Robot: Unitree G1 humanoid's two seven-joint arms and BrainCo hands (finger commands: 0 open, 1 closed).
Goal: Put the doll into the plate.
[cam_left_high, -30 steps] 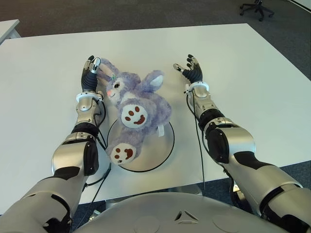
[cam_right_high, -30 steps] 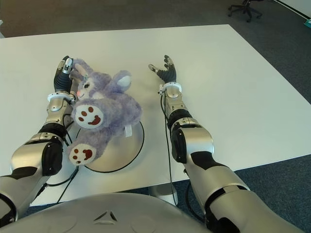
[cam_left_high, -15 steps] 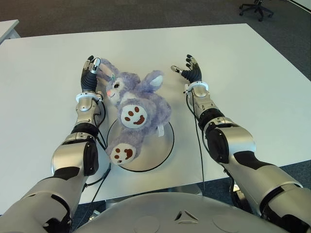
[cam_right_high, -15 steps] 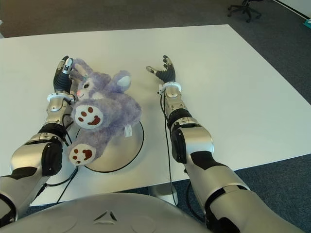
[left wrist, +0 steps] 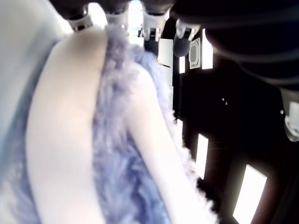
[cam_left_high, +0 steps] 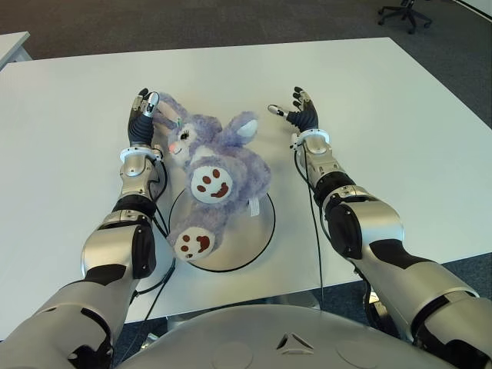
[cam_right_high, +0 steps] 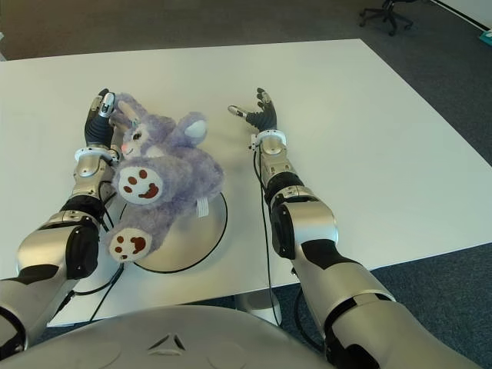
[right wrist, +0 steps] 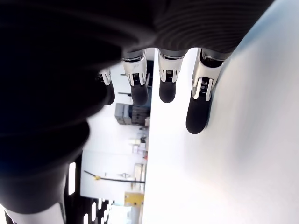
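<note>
One fluffy lilac doll (cam_left_high: 214,175) fills the centre-left of my eye view, a plush rabbit on its back with cream soles stitched in brown paw prints and a white tag at its hip. Its lower body and one foot lie on the plate (cam_left_high: 261,232), a flat round white disc with a thin dark rim, low in the frame; the head and both long ears hang past the plate's far edge onto the smooth white table (cam_left_high: 384,100). My left hand (cam_left_high: 143,117) sits at the upper left, fingers extended straight along the doll's ear and touching the fur without closing round it. My right hand (cam_left_high: 298,113) is upper centre-right, apart from the doll, palm facing left, fingers spread and loosely curled, holding nothing.
</note>
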